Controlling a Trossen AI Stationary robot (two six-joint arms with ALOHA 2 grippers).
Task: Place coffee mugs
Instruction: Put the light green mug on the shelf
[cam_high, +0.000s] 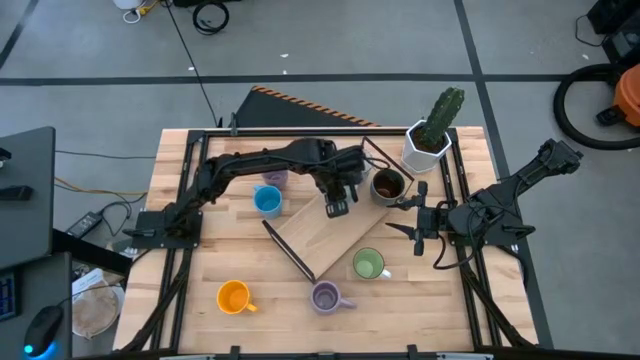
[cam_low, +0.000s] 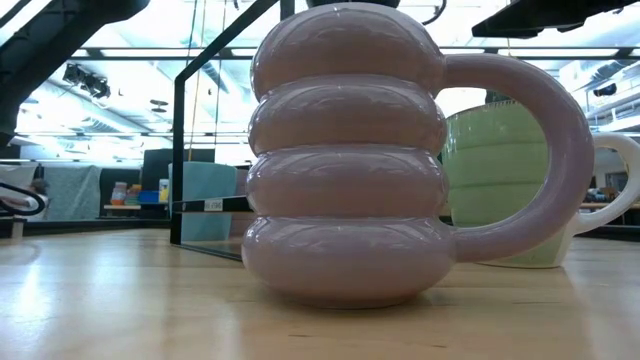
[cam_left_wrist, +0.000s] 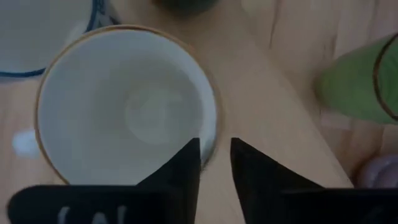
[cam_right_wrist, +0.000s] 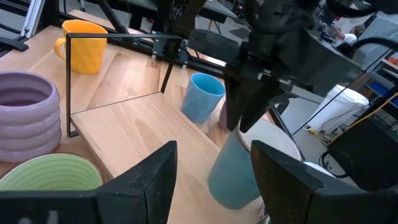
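My left gripper (cam_high: 338, 203) reaches over the slanted wooden board (cam_high: 318, 240) and is opening around the rim of a white mug (cam_left_wrist: 124, 106), which shows as pale grey (cam_right_wrist: 235, 171) in the right wrist view. My right gripper (cam_right_wrist: 214, 186) is open at the table's right side, touching nothing, near the green mug (cam_high: 368, 264). Standing on their bases are a blue mug (cam_high: 267, 200), a dark brown mug (cam_high: 387, 185), an orange mug (cam_high: 233, 296) and a lilac mug (cam_high: 325, 296). A second lilac mug (cam_high: 276, 178) is half hidden by the left arm. My left gripper has let go of the white mug's rim (cam_left_wrist: 214, 140), one finger (cam_left_wrist: 186, 165) inside the mug and one (cam_left_wrist: 249, 165) outside. The fingers come from above, pointing down. The mug stays upright on the board.
The board carries a thin black wire frame (cam_right_wrist: 118, 37). A white faceted pot with a cactus (cam_high: 432, 135) stands at the far right corner. In the low view the lilac mug (cam_low: 345, 160) fills the front, with the green mug (cam_low: 500, 190) behind it.
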